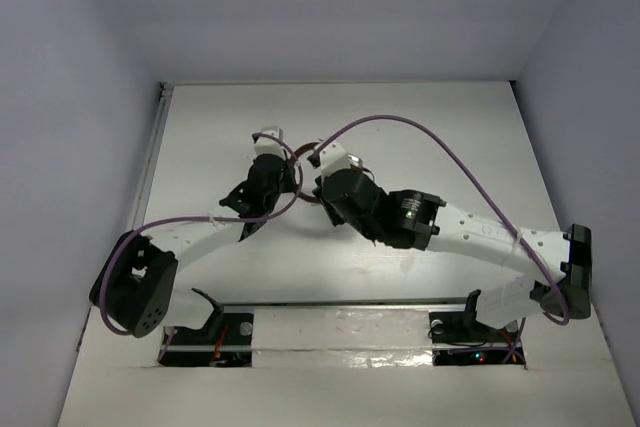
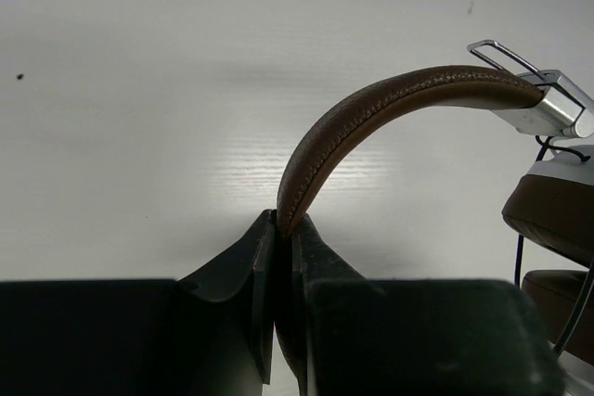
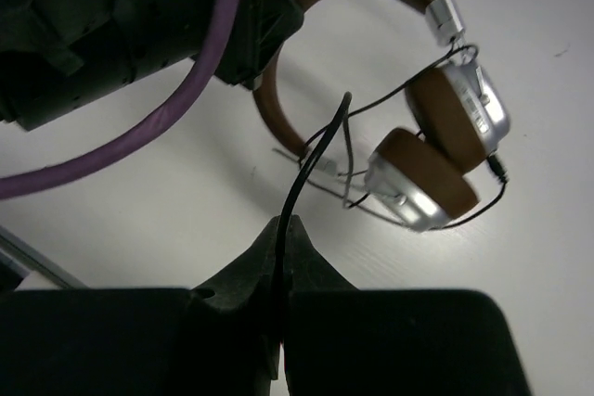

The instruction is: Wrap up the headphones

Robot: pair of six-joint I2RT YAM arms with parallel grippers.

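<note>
The headphones (image 3: 436,150) are held up above the white table with the two silver cups and brown pads folded together. The brown headband (image 2: 371,108) arches up from them. My left gripper (image 2: 283,224) is shut on the headband and shows at the table's middle in the top view (image 1: 272,147). My right gripper (image 3: 283,224) is shut on the thin black cable (image 3: 311,155), which runs up from the jaws and loops loosely around the ear cups. In the top view the right gripper (image 1: 325,159) sits just right of the left one. There the arms mostly hide the headphones.
A thick purple robot cable (image 3: 139,132) crosses the right wrist view, and another (image 1: 440,142) arcs over the right arm. Light walls (image 1: 70,147) enclose the table on three sides. A metal strip (image 1: 340,322) with the arm mounts runs along the near edge.
</note>
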